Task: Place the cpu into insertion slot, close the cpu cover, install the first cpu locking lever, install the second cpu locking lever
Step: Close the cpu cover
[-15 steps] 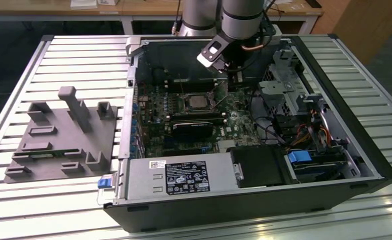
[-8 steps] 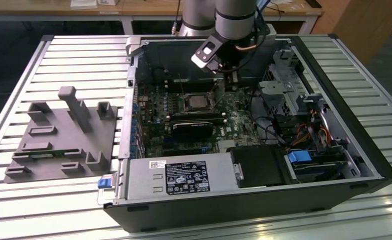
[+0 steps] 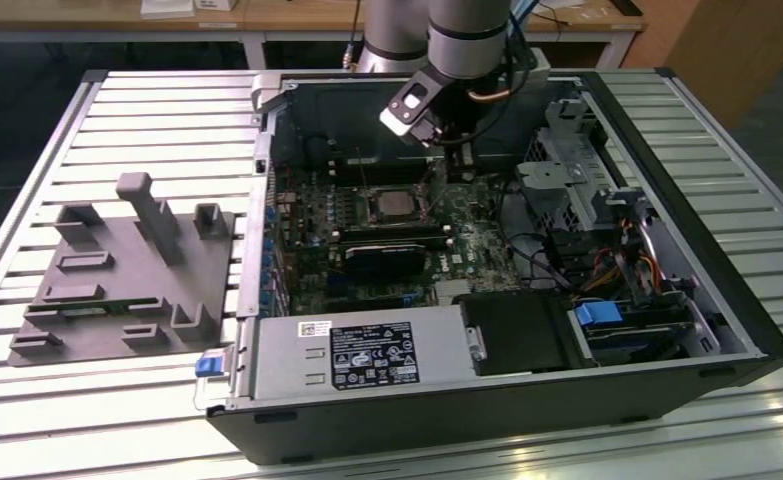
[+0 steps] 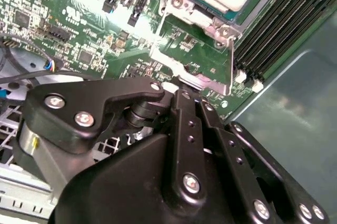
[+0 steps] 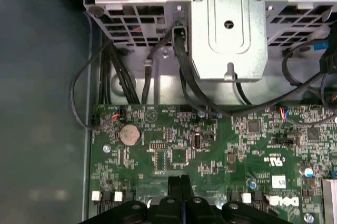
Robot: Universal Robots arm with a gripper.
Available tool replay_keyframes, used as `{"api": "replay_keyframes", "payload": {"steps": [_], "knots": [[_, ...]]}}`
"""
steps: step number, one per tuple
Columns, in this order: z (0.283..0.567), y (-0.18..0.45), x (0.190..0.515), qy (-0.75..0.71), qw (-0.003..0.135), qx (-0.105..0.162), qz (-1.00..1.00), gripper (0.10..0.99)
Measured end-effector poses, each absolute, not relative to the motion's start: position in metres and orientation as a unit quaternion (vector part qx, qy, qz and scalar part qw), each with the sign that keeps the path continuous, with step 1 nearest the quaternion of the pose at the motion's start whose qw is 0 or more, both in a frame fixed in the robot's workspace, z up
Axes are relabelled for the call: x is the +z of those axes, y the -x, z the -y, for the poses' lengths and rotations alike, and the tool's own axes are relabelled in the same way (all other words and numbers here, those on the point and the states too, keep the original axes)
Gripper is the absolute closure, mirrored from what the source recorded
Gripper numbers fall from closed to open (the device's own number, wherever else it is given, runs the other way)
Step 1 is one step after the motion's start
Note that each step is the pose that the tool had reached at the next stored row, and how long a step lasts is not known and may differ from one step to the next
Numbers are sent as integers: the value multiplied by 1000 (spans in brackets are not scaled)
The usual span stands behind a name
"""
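Cpu (image 3: 394, 204) is already down in the insertion slot (image 4: 202, 12), dull silver top facing up, inside a black tower case (image 3: 498, 425) lying open on a ribbed metal table (image 3: 98, 400). Beside the case, toward the exterior view's left, sits a chunky grey plastic fixture (image 3: 124, 270) full of posts and slots. The silver power supply (image 3: 351, 355) has a black label packed with print, too small to make out. The green motherboard (image 5: 210, 145) carries a white printed logo and a shiny coin battery (image 5: 129, 135), and long black memory slots (image 4: 284, 23) run right beside the socket. The black gripper (image 4: 185, 89) has its fingers squeezed together, tips right at the free edge of the cpu cover (image 4: 167, 59), a thin silvery frame swung open off the chip. Can't tell if any metal is pinched between them.
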State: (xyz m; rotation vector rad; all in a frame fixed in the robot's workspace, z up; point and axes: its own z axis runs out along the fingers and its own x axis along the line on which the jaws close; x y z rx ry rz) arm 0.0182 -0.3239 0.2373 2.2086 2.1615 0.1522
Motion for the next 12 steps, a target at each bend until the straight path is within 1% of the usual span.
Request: {"api": "replay_keyframes", "payload": {"steps": [8,10,12], "knots": [[324,-18,235,-715,-11,13,-699,980],[324,-18,235,-715,-18,5,-699,980],[324,-18,234,-715,-21,2,-699,980]]}}
